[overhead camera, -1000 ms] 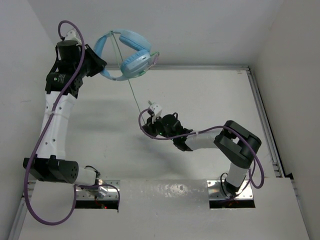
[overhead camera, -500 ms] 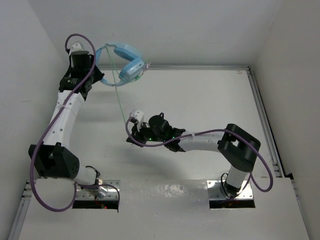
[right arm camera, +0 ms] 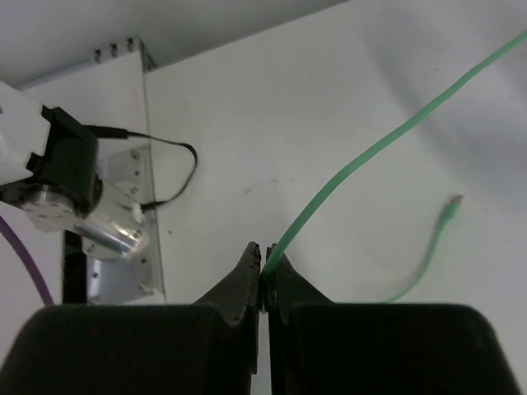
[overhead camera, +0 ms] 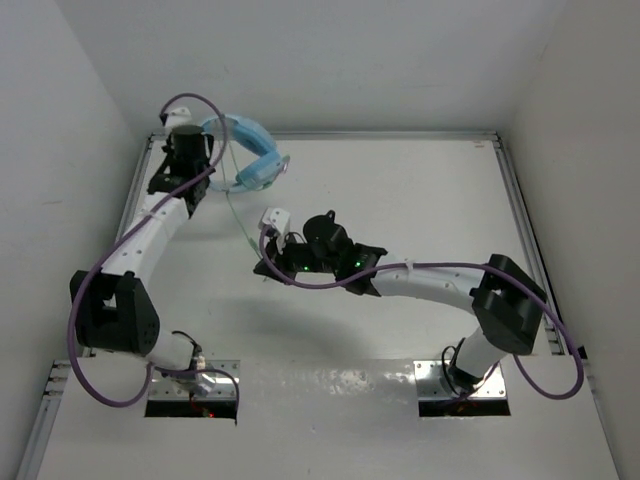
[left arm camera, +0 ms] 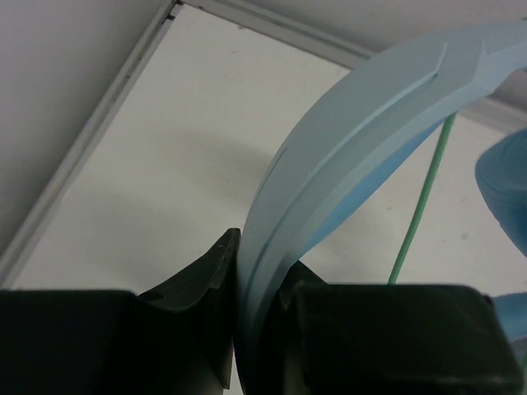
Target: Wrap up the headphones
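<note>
The left hand [left arm camera: 247, 276] is clamped on the blue headband [left arm camera: 346, 140] of the light blue over-ear headphones [overhead camera: 256, 170], held at the far-left corner of the white bench [overhead camera: 430, 200]. The right hand [right arm camera: 263, 267] pinches the thin pale green cord [right arm camera: 370, 156], whose loose end trails on the bench. Strands of cord already cross the headphones, so the winding is under way.

Blue headband [left arm camera: 346, 156] pinched between black jaws.
</note>
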`<state>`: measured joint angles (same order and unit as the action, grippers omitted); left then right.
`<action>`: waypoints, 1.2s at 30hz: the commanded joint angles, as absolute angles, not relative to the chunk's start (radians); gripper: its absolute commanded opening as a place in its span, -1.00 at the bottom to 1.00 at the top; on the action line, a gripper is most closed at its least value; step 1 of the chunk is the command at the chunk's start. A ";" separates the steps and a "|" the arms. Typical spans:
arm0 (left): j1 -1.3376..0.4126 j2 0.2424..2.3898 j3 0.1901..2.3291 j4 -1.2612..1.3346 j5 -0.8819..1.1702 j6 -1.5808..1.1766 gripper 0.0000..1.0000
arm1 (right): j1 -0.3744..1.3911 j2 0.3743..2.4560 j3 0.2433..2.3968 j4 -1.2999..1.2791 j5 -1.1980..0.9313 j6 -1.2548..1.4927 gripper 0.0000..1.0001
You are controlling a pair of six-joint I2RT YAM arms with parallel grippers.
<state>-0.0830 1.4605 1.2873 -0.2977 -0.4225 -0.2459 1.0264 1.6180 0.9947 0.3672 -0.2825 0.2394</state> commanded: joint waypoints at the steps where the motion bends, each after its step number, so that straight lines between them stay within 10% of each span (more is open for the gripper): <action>1: -0.231 1.442 1.179 0.051 -0.669 0.011 -1.00 | 1.032 1.530 1.141 0.141 -0.220 0.082 -1.00; 17: -0.457 1.312 0.911 0.003 -0.336 0.618 -1.00 | 0.706 1.391 1.190 0.029 0.419 -0.228 -1.00; 36: -0.560 1.258 1.057 -0.341 -0.236 0.440 -1.00 | 0.425 1.293 0.927 0.406 0.109 -0.034 -1.00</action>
<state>-0.5838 1.2911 1.0382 -0.1585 -0.2081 0.4458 0.5159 1.3407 0.9245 0.1829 -0.0471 -0.0570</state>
